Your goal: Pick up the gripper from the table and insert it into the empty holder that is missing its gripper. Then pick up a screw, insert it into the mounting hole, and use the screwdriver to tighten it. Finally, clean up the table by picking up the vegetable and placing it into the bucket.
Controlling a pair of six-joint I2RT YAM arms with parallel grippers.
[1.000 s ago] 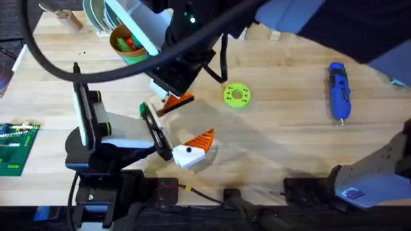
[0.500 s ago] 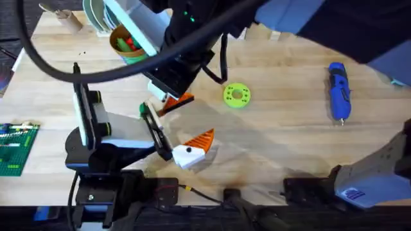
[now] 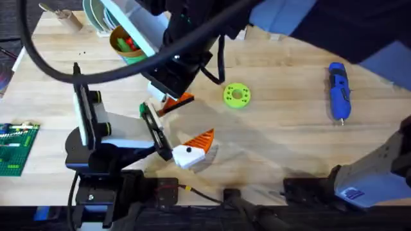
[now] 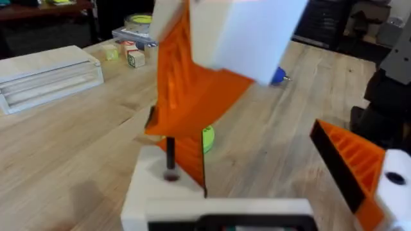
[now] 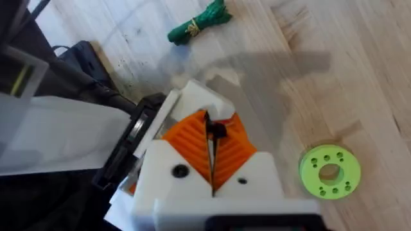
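While the right gripper (image 5: 212, 154) hangs over the left arm's fingers, we note its orange pads pressed together on a thin dark thing that we take for the screw (image 4: 170, 154). From the left wrist, that dark pin stands upright with its lower end at the hole in the white holder (image 4: 154, 186). The gripper (image 4: 191, 157), the orange wedge, appears seated in that holder, just beside the pin; we cannot tell how firmly. The left gripper (image 4: 270, 173) has its fingers well apart, the other orange-tipped finger off to one side. We judge the first step done and the second under way: screw at the mounting hole, not yet driven. The screwdriver (image 3: 339, 91) lies untouched on the table (image 3: 289, 141), well apart from both grippers on the right side, so tightening is all to come. A green bundle (image 5: 199, 20), likely the vegetable, lies on the wood near the left arm, so the clean-up is also left. The bucket (image 3: 136, 58) stands near the top edge, left of centre, partly behind the right arm, with something red and green inside that we cannot make out. A lime disc (image 3: 237, 95) sits near the work and plays no part.
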